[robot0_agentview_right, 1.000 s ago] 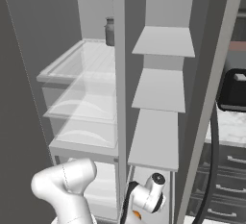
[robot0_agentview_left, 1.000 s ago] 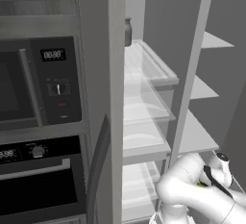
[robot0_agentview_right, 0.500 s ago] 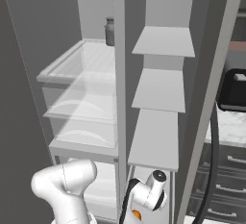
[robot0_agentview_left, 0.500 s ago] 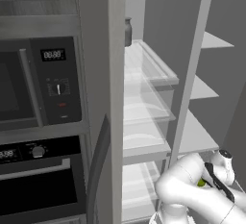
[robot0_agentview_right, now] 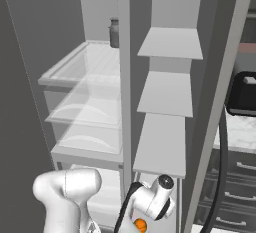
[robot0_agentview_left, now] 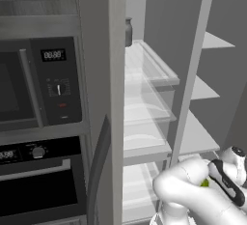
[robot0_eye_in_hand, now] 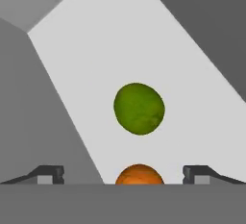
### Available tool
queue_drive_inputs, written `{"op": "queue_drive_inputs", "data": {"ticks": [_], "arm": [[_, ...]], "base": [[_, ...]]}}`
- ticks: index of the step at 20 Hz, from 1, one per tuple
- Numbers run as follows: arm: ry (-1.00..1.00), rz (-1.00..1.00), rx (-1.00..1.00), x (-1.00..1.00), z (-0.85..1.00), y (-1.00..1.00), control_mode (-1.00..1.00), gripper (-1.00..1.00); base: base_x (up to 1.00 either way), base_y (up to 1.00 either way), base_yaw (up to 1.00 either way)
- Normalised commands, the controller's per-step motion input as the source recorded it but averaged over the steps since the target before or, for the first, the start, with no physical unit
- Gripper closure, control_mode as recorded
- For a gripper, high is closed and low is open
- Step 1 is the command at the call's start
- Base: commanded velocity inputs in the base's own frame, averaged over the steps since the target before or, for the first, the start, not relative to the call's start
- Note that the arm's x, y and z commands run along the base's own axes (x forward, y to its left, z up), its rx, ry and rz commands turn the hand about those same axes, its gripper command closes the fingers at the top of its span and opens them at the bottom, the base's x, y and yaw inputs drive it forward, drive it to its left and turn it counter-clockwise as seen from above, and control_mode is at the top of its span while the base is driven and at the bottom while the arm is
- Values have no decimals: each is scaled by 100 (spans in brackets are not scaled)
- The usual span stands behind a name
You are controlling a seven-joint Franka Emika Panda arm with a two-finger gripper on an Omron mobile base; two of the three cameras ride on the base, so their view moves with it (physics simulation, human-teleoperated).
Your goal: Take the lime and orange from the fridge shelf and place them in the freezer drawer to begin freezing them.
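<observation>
Open fridge (robot0_agentview_left: 116, 74) in kitchen, oven (robot0_agentview_left: 38, 185) at left. Lime (robot0_eye_in_hand: 139, 108) and orange (robot0_eye_in_hand: 139, 175) sit mid-way across pale freezer drawer (robot0_eye_in_hand: 96, 50), lime just beyond orange. End effector (robot0_eye_in_hand: 124, 174) spread wide, flanking orange, has backed slightly away. Withdrawal likely next; both fruits already placed.

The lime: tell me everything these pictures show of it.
The lime is a smooth, dull green, slightly egg-shaped ball resting on a pale grey flat surface. In the hand view it lies just beyond the orange, apart from it, with the gripper open and touching neither. A yellow-green sliver shows behind the arm.
</observation>
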Motion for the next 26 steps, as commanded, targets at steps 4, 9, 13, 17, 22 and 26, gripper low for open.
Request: {"op": "queue_drive_inputs", "data": {"ticks": [4,9,13,17,22,26], "arm": [[-13,-9,0,-59,91,6,-100,-100],[-4,-12,-2,-22,100,12,-100,-100],[0,-12,-4,-10,100,10,-100,-100],[0,-11,-3,-3,89,15,-100,-100],[0,-6,0,0,20,11,-100,-100],[0,0,0,0,0,1,-100,-100]], "base": [[0,0,0],[0,0,0],[0,0,0],[0,0,0],[0,0,0],[0,0,0]]}}
